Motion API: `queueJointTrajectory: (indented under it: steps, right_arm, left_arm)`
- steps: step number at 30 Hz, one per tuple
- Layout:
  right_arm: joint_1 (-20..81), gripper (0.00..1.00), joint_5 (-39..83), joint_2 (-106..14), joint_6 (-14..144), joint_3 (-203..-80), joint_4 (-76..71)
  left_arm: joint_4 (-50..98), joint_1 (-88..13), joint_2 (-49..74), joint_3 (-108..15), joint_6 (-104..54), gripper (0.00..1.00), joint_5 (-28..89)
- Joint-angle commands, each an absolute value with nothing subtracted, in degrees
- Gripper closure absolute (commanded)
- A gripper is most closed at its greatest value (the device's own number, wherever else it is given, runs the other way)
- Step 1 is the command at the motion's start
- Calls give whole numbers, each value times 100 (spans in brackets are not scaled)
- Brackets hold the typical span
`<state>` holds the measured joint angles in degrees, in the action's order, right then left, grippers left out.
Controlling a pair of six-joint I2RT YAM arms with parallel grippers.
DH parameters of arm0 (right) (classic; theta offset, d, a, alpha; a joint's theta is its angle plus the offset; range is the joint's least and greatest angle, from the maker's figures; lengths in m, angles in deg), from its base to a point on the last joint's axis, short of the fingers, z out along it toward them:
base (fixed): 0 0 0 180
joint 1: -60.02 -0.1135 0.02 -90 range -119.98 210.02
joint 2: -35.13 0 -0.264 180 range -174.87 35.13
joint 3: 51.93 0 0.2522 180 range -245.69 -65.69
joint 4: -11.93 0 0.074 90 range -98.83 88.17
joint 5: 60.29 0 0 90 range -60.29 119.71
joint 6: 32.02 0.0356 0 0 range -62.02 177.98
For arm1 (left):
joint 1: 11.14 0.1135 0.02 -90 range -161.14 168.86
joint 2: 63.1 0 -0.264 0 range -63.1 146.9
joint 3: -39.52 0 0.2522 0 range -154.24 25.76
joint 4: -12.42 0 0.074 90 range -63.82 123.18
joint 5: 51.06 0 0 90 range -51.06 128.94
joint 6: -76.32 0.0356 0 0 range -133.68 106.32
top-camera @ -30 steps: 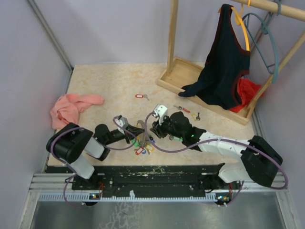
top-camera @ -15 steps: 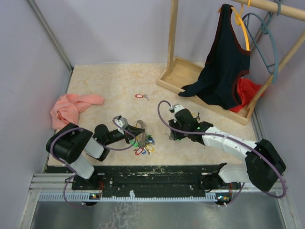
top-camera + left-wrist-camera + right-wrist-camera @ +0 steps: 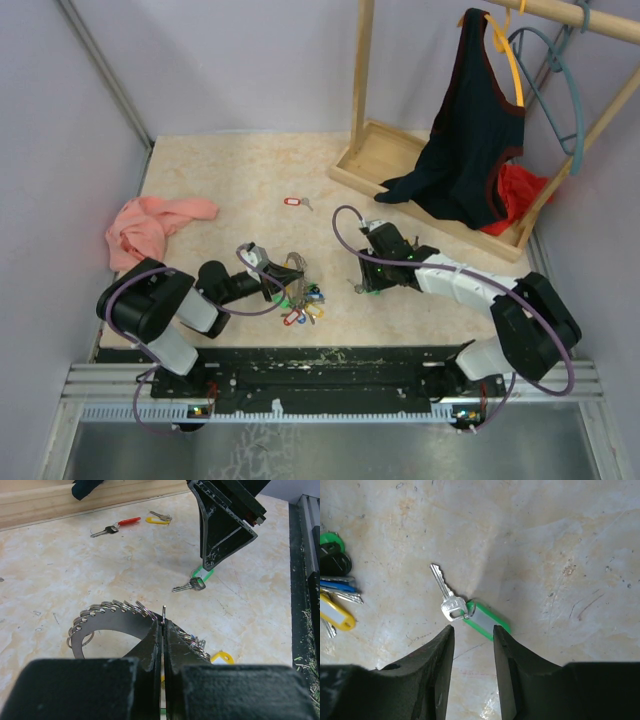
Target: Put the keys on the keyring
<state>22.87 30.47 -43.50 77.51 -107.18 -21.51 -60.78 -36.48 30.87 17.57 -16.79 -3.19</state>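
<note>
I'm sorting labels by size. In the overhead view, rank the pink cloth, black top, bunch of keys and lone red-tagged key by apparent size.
1. black top, though it hangs nearer the camera
2. pink cloth
3. bunch of keys
4. red-tagged key

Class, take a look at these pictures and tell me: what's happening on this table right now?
Two robot arms are working at getting keys onto a keyring. The left gripper is shut on the keyring, holding it up above the table beside its bunch of coloured keys. The right gripper hangs open over a loose green-tagged key, jaws either side of its tag, not yet gripping it. A red-tagged key lies farther back, untouched.
</note>
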Motion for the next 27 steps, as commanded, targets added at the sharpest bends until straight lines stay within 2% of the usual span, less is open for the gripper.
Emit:
queueJointTrajectory:
  steps: [1, 12, 21, 27]
  right_arm:
    - [2336, 61, 2770, -4488, 7299, -11171, -1965]
    - [1903, 53, 3073, -5445, 6461, -11960, -2487]
    - [1744, 53, 3961, -5901, 6582, -12130, -2832]
    - [2286, 57, 3981, -5688, 7215, -11783, -2989]
  left_arm:
    - [-7639, -3614, 3080, 1745, -1718, 100, -461]
    - [-7639, -3607, 3073, 1761, -1693, 100, -431]
    - [-7639, -3609, 3047, 1761, -1709, 100, -447]
    - [-7639, -3605, 3080, 1747, -1745, 100, -450]
